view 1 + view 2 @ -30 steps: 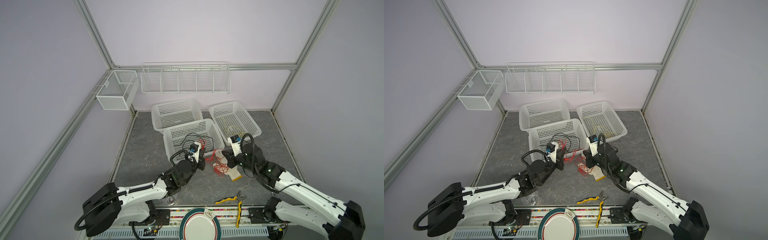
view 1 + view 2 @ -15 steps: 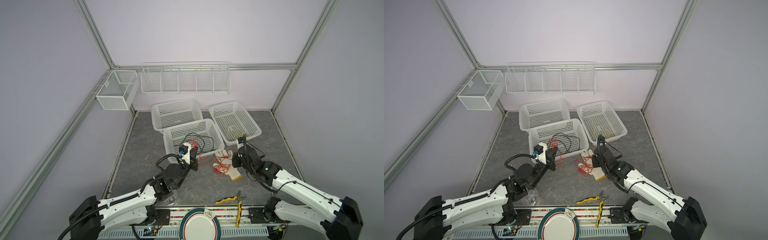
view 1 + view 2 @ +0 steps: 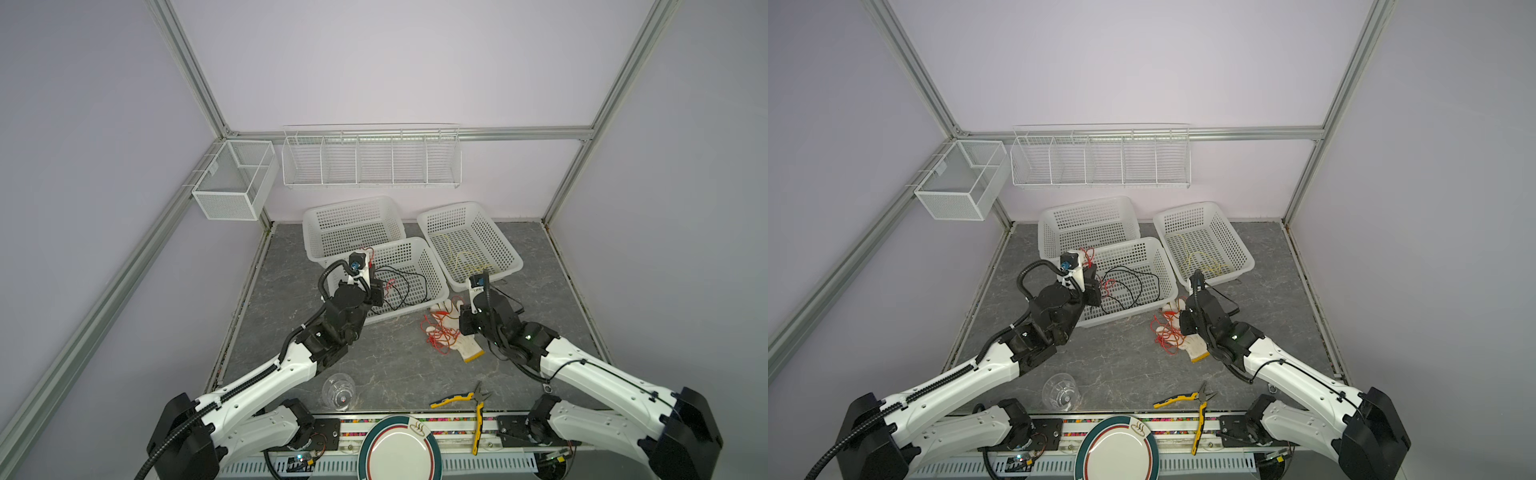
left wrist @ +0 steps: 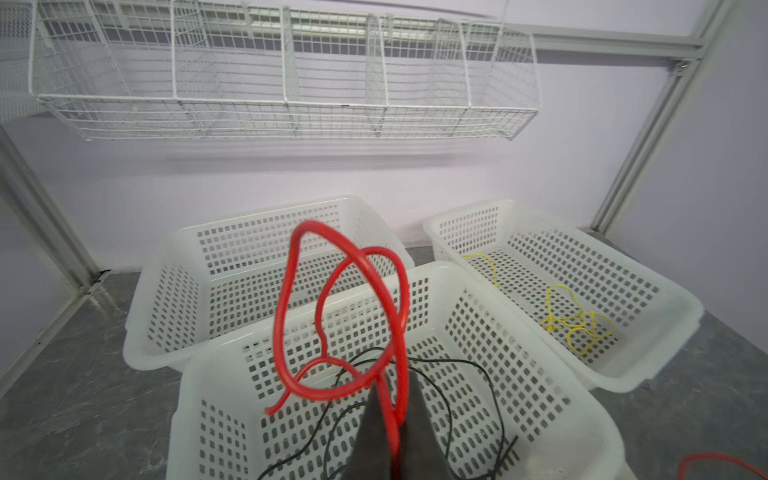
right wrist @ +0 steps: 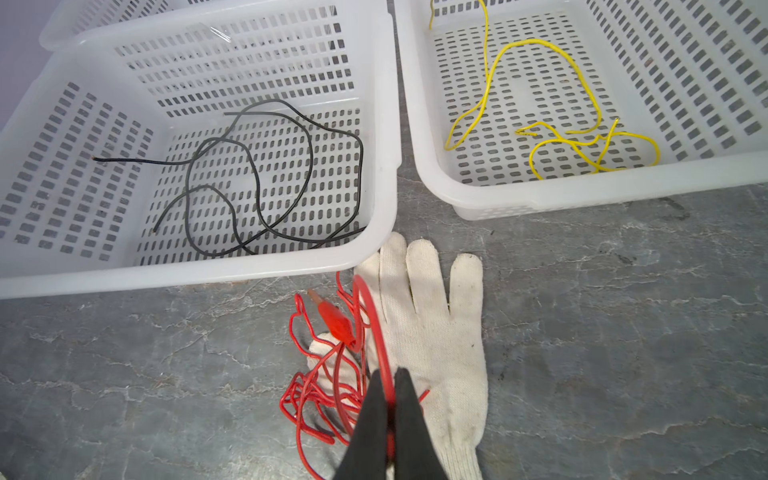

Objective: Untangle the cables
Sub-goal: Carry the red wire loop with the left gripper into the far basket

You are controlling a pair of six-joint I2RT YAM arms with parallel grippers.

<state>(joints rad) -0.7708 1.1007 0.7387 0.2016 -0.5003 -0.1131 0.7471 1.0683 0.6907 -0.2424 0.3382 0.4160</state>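
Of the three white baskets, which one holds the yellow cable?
The right-hand basket: the yellow cable lies on its floor. The middle basket holds a black cable, and the back basket looks empty.

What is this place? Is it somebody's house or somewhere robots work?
Most likely a robot lab's test booth, not a house. Two robot arms sit at the front of a grey table, plain walls with metal frame bars box it in, and white baskets stand ready, one holding a black cable.

A white glove (image 3: 464,344) lies just right of the near basket (image 3: 431,272); yellow-handled pliers (image 3: 478,397), a plate (image 3: 399,451) and a clear cup (image 3: 338,390) sit nearest.
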